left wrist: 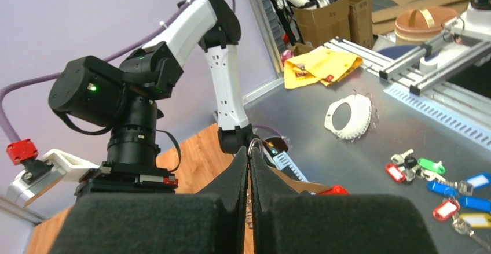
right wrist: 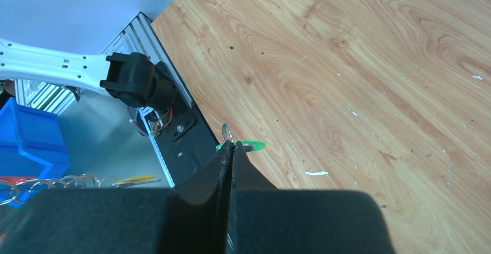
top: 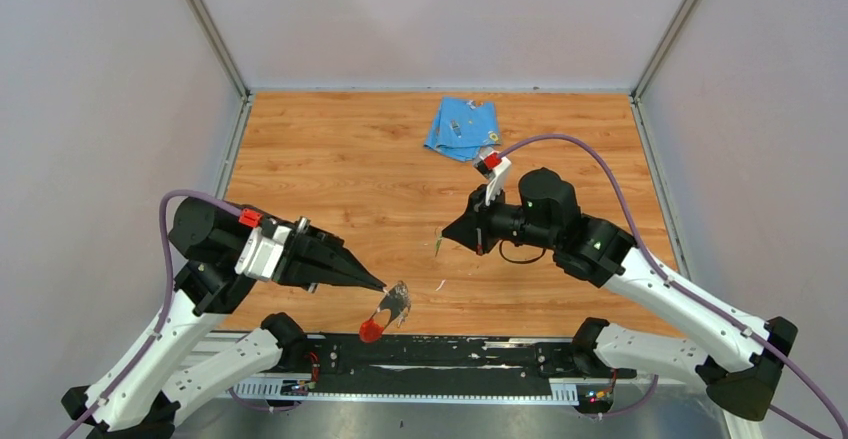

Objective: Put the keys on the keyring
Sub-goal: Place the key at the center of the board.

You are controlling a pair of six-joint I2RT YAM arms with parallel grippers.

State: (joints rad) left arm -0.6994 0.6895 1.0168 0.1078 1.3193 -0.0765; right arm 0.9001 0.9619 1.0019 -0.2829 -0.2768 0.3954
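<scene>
My left gripper hovers over the table's near edge, shut on the keyring. The keyring is a flat silvery piece that hangs down, with its red end lowest. In the left wrist view a thin wire loop pokes out between the shut fingertips of the left gripper, and a red bit shows behind the right finger. My right gripper faces left, a short way right of the left one. It is shut on a key with a green tag and a small metal ring at the tips.
A folded blue cloth lies at the back of the wooden table. The black base rail runs along the near edge. Off the table, the left wrist view shows a bunch of tagged keys and a white ring-shaped part.
</scene>
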